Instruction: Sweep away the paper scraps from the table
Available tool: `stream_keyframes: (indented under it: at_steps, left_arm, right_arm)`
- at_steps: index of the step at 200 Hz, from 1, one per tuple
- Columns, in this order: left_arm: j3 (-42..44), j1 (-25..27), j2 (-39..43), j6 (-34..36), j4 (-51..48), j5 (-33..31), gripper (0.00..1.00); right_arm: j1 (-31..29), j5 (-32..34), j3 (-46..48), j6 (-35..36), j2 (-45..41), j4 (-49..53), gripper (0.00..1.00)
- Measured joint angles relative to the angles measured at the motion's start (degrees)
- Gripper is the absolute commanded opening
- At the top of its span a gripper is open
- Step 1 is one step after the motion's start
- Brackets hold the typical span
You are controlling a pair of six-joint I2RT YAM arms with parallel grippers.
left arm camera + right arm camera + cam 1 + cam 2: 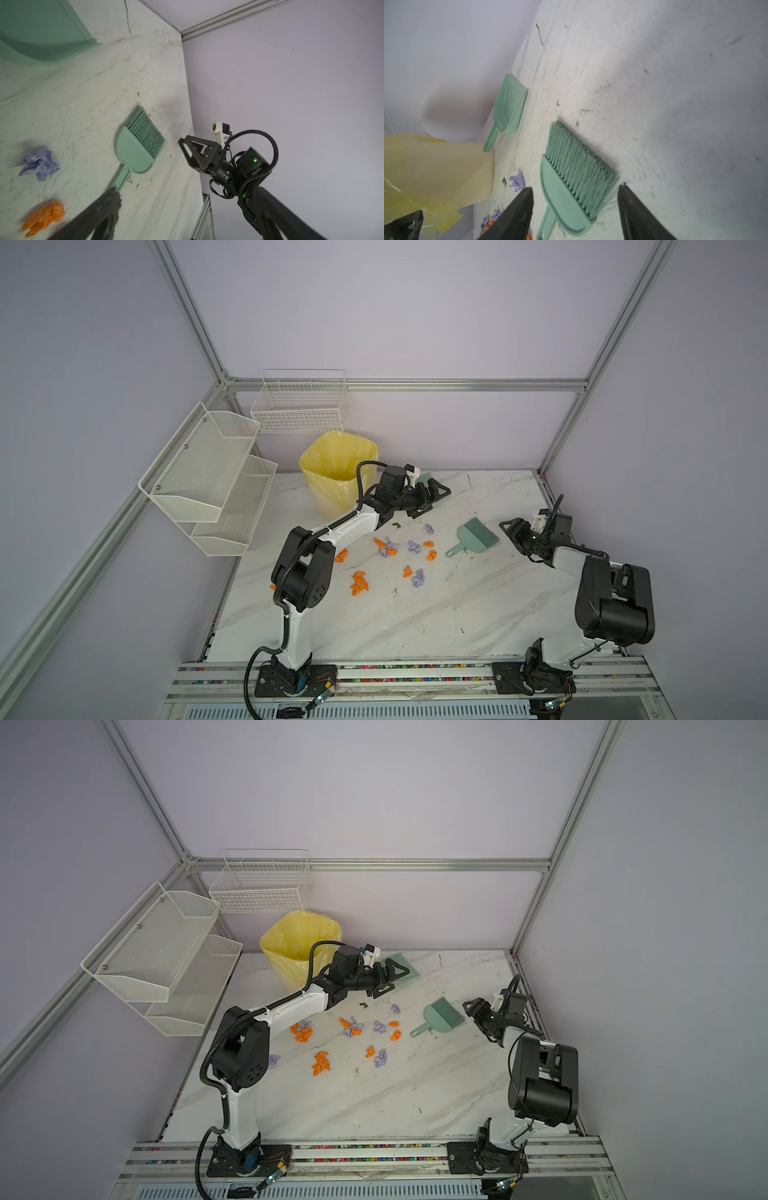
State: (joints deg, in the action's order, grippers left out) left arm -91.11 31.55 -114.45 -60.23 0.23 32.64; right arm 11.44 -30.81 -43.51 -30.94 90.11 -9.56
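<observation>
I see the table (pixel 457 614) filling the floor of the cage. It is a flat white marble-look top with grey slanting veins, and it looks scuffed and gritty in the close views. White wire mesh shelves (pixel 199 472) hang off the frame at the far left. Beside them, on the table's far left corner, stands a bin (pixel 332 464) lined with a thin yellow bag.

My left fingers (pixel 108 199) stand wide apart and hold nothing, out near the bin. Both blurred tips show in the left wrist view. My right fingers (pixel 519 212) are apart and empty too, just beside the brush (pixel 473 537). The brush lies flat on the table. It is mint-green plastic with a fan of stiff bristles.

A matching dustpan (pixel 508 108) lies near the bin. In both top views my left arm covers most of it.

The paper scraps (pixel 390 547) are small crumpled wads, bright orange and pale lilac. They are scattered over the middle of the table between the arms, and a few are half hidden behind the left arm. A dark speck (pixel 396 525) lies just beyond them.
</observation>
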Motion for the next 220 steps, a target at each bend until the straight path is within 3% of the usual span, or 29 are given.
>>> stream_keyframes:
  at_steps: [23,46,102,154,205,220]
  left_arm:
    - [-0.17,-0.31,0.81,3.43,-3.96,-0.17,1.0]
    - [-0.2,-1.09,1.14,7.87,-8.79,-1.27,1.0]
    - [-0.07,-2.16,6.88,15.02,-16.92,-7.13,1.0]
    - [-0.04,-2.16,10.14,17.88,-19.74,-10.8,1.0]
    - [-0.04,-2.16,10.12,18.45,-21.9,-11.72,1.0]
    - [-0.04,-2.16,10.12,18.67,-22.21,-11.87,1.0]
  right_arm:
    - [-11.19,9.86,-1.01,-1.55,-2.86,5.68,0.61]
    - [-19.54,15.69,-0.26,-6.01,-4.76,9.66,0.57]
    - [-29.57,28.06,-1.38,-15.72,-4.79,17.7,0.57]
    - [-38.23,38.6,-16.2,-21.88,9.2,27.1,0.56]
    - [-41.35,43.89,-20.04,-25.66,14.36,33.51,0.58]
    - [-41.35,44.5,-21.03,-25.99,15.32,34.25,0.52]
